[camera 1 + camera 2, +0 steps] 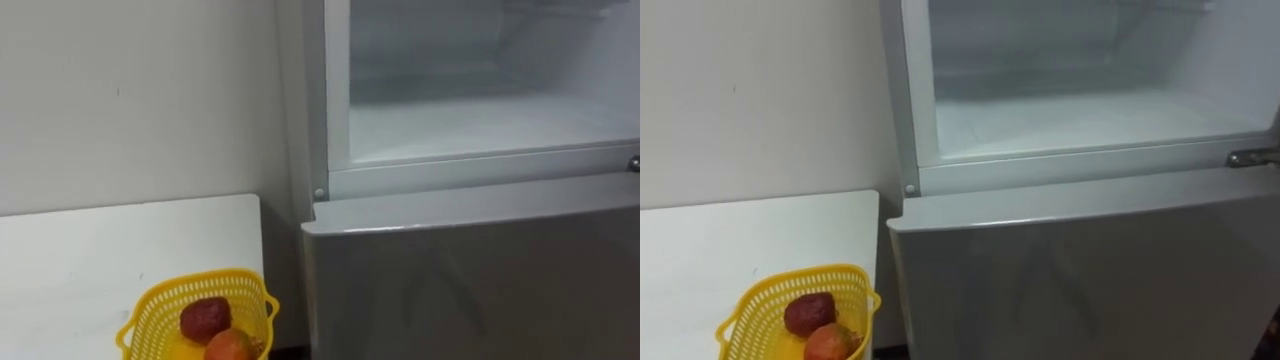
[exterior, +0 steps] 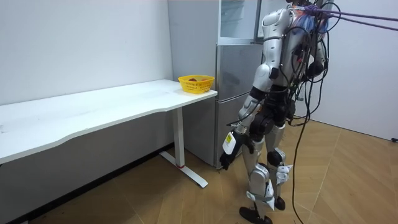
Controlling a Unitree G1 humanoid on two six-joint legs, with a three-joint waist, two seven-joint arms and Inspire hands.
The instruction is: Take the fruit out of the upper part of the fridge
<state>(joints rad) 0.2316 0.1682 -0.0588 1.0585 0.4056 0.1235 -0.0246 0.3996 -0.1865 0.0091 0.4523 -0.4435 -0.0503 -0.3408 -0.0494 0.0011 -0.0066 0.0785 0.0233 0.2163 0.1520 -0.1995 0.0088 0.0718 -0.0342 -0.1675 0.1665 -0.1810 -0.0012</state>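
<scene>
White table (image 2: 93, 111) w/ basket (image 1: 150, 316), fridge (image 1: 470, 265) adj.

basket (image 1: 165, 300) on table (image 1: 100, 250), fridge (image 1: 470, 270) at right

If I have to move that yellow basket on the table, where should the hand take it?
Probably by the loop handle on the rim of the yellow basket, on the side towards the fridge, coming down from above. The handle juts out from the rim, while the fruit takes up the inside.

The robot stands facing the fridge (image 2: 233, 68) beside the table (image 2: 93, 112).
</scene>
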